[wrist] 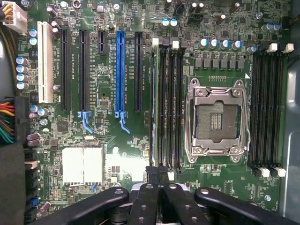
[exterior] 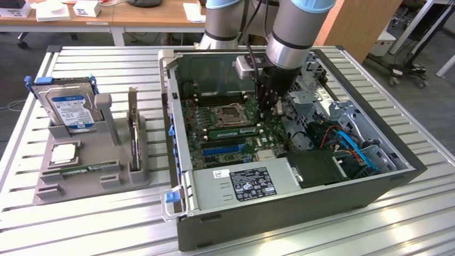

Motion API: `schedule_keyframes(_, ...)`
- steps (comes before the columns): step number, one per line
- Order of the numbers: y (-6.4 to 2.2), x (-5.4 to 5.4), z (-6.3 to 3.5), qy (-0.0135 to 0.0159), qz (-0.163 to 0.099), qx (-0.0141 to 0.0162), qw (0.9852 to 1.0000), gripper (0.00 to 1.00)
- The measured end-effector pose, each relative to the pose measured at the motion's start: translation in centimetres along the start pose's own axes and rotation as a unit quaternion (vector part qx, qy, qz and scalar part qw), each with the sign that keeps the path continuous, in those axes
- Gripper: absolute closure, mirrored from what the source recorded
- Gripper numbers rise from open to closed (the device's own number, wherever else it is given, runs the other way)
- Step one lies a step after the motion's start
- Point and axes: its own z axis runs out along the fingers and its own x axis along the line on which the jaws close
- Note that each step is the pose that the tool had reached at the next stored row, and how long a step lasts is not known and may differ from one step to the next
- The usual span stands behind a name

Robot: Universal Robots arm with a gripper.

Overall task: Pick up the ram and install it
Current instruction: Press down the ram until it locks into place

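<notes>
A slatted metal table [exterior: 85,224] carries an open computer case [exterior: 284,213] lying on its side, motherboard facing up. The CPU socket [exterior: 233,113] sits mid-board and serves as the reference here.

The ram [exterior: 231,132] stands on edge in the bank of memory slots [wrist: 169,103] just beside the socket, on the side towards the blue expansion slot [wrist: 120,70]. Its long axis runs parallel to the socket's nearer edge and along the slot bank, across the board from the exterior view's left to its right.

The gripper [exterior: 274,114] hangs over the board just beside the socket, at the ram's end on the exterior view's right. In the wrist view its fingers [wrist: 152,176] are pressed together with nothing between them, their tips over the end of that slot bank.

The second slot bank beyond the socket lies bare. The case walls stand well apart from the socket, and the drive cage [exterior: 320,106] crowds the arm's side.
</notes>
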Motion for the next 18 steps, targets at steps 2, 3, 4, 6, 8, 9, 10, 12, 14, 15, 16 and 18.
schedule_keyframes(2, 0.0, 0.01, 0.16, 0.0, 0.0, 0.0, 1.0, 0.91)
schedule_keyframes(3, 0.0, 0.01, 0.21, 0.0, 0.0, 0.0, 1.0, 0.91)
schedule_keyframes(4, 0.0, 0.02, 0.21, 0.0001, 0.0, 0.0, 1.0, 0.91)
schedule_keyframes(6, 0.0, 0.02, 0.21, 0.0, 0.0, 0.0, 1.0, 0.91)
schedule_keyframes(8, 0.0, 0.01, 0.22, 0.0, 0.0, 0.0, 1.0, 0.91)
schedule_keyframes(9, -0.01, -0.04, 0.24, -0.0001, 0.0, 0.0, 1.0, 0.91)
schedule_keyframes(10, 0.0, -0.11, 0.26, -0.0001, 0.0, 0.0001, 1.0, 0.91)
schedule_keyframes(12, 0.0, -0.27, 0.29, 0.0, 0.0, 0.0, 1.0, 0.91)
schedule_keyframes(14, -0.01, -0.35, 0.31, 0.0, 0.0, 0.0, 1.0, 0.91)
schedule_keyframes(15, -0.01, -0.35, 0.31, 0.0001, 0.0, 0.0, 1.0, 0.91)
schedule_keyframes(16, -0.01, -0.35, 0.35, 0.0, 0.0, 0.0, 1.0, 0.91)
schedule_keyframes(18, 0.0, -0.35, 0.56, 0.0, 0.0, 0.0, 1.0, 0.91)
